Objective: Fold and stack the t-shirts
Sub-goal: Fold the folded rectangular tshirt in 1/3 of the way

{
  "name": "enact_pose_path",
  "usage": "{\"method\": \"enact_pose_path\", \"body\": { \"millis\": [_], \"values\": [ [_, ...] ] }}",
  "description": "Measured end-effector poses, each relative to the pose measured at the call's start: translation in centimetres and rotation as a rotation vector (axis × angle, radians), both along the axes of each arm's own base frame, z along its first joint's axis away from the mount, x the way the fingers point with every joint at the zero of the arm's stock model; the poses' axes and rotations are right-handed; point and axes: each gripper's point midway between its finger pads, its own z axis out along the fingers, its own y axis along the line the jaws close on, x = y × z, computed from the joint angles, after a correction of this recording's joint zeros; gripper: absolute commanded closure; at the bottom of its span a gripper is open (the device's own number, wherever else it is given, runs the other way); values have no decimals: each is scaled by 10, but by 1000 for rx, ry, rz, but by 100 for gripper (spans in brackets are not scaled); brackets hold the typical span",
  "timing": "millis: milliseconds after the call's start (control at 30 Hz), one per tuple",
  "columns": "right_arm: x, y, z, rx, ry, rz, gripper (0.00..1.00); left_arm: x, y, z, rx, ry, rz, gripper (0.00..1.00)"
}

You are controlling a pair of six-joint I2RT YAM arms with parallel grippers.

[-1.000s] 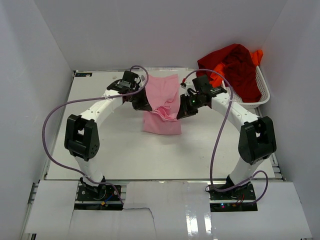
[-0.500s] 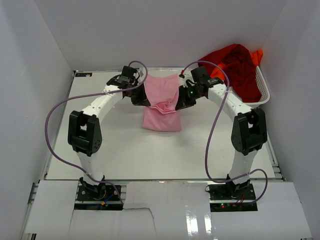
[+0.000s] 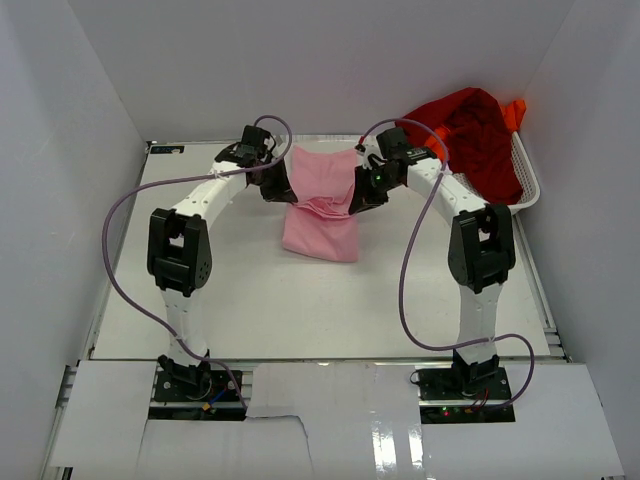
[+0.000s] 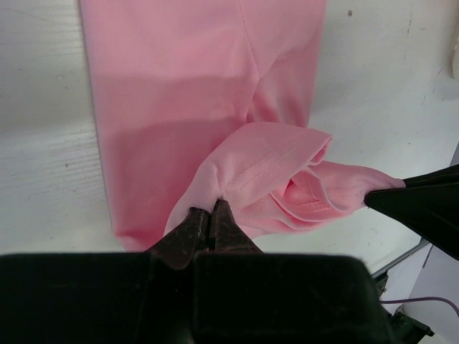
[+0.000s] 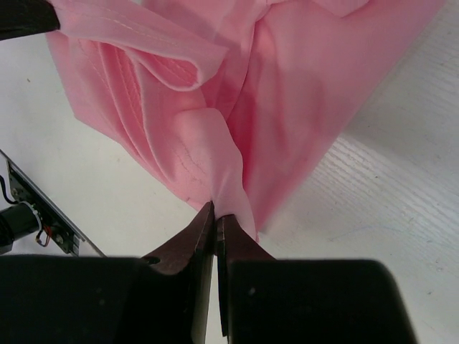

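A light pink t-shirt [image 3: 322, 205] lies at the middle of the table toward the back, partly folded. My left gripper [image 3: 288, 193] is shut on its left edge, pinching a fold of pink cloth [image 4: 237, 179]. My right gripper [image 3: 358, 196] is shut on the right edge, with pink cloth [image 5: 215, 158] caught between its fingertips. Both hold the cloth raised over the part that still lies flat. A dark red t-shirt [image 3: 470, 130] is heaped in the basket at the back right, with a bright orange t-shirt [image 3: 514, 113] showing behind it.
A white mesh basket [image 3: 527, 180] stands at the back right corner against the right wall. White walls close in the table [image 3: 250, 300] on three sides. Purple cables loop from both arms over the table.
Both grippers have carried the pinched edges of the pink t-shirt toward the back of the table, drawing the fold over the flat part. Both arms stretch out further.
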Motion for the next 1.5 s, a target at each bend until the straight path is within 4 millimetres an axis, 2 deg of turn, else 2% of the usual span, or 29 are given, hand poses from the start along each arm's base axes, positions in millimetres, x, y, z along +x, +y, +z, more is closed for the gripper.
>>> {"method": "enact_pose_path", "body": {
  "millis": [400,700,833,1167,1400,1500],
  "values": [
    [30,3,-3,6,-22,-16,92,20,-9,-20,-17,-11,-16,100],
    [51,-5,-8,6,-22,-46,92,43,-16,6,-42,-93,-16,100],
    [61,-8,-17,3,-14,-57,92,51,-19,5,-45,-102,-16,100],
    [72,-3,-48,18,18,-54,92,52,-18,-22,-31,-54,-12,100],
    [80,2,-67,34,18,-52,92,53,-16,-28,-24,-53,4,100],
    [85,3,-67,43,5,-52,92,56,-14,-28,-25,-61,9,100]
  ]
}}
